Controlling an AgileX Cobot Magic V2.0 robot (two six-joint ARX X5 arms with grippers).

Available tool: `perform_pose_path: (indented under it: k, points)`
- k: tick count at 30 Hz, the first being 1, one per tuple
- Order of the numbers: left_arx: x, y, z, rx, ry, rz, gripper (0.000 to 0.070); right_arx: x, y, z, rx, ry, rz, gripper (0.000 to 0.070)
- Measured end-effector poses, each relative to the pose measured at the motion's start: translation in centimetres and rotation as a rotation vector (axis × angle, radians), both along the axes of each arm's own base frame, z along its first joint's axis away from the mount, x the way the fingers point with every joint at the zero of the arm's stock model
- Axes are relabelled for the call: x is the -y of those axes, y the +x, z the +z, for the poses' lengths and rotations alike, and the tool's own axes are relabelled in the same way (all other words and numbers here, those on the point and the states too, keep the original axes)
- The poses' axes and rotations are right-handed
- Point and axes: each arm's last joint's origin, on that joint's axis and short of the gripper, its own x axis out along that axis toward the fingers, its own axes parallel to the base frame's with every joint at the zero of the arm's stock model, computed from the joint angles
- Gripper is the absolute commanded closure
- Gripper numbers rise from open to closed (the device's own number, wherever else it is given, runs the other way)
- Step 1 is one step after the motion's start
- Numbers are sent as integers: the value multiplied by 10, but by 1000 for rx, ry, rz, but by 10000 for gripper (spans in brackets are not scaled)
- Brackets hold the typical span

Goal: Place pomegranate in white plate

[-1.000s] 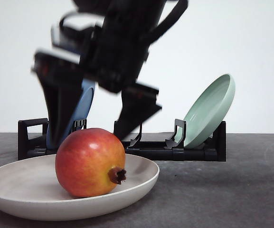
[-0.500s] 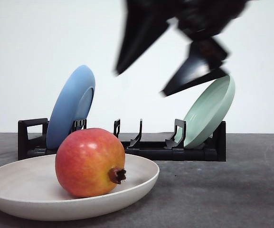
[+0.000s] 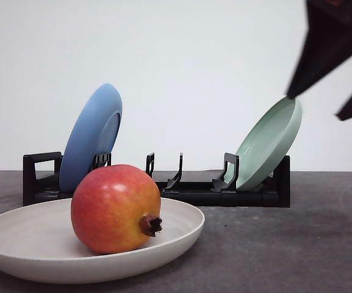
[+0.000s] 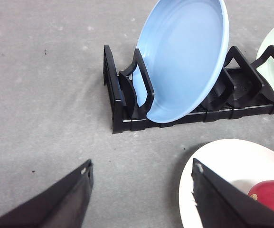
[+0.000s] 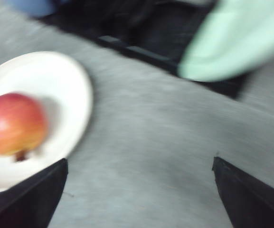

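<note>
The pomegranate, red fading to yellow-orange with its dark crown facing front right, rests in the white plate at the front left of the table. My right gripper hangs open and empty high at the right, well away from the fruit. Its wrist view, blurred, has the pomegranate on the white plate off to one side of its open fingers. My left gripper is open over bare table, with the white plate and the pomegranate beside one finger.
A black dish rack stands across the back of the table. It holds a blue plate leaning at its left end and a pale green plate leaning at its right end. The tabletop is grey.
The right gripper has swung from just above the pomegranate up and to the right, staying open. The pomegranate and white plate have not moved.
</note>
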Motion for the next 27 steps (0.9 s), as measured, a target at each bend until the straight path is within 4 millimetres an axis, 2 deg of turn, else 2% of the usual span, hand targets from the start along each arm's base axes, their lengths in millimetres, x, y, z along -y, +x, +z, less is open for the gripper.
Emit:
perform_pose_path:
  k: [5,10,11,13,14,27]
  points:
    - [0,0,0,0,0,0,307,15,5,-1,2,1,-77,80]
    - [0,0,0,0,0,0,315,16,6,0,15,5,-86,98]
    - [0,0,0,-1,0,0,362,16,6,0,14,5,-86,171]
    - [0,0,0,-5,1,0,614,16,6,0,13,5,-86,556]
    - [0,0,-1,-8,2,-1,700,16,6,0,12,5,-86,696]
    - [0,-1,-2,-29,6,0,700,16,6,0,19,1,-82,690]
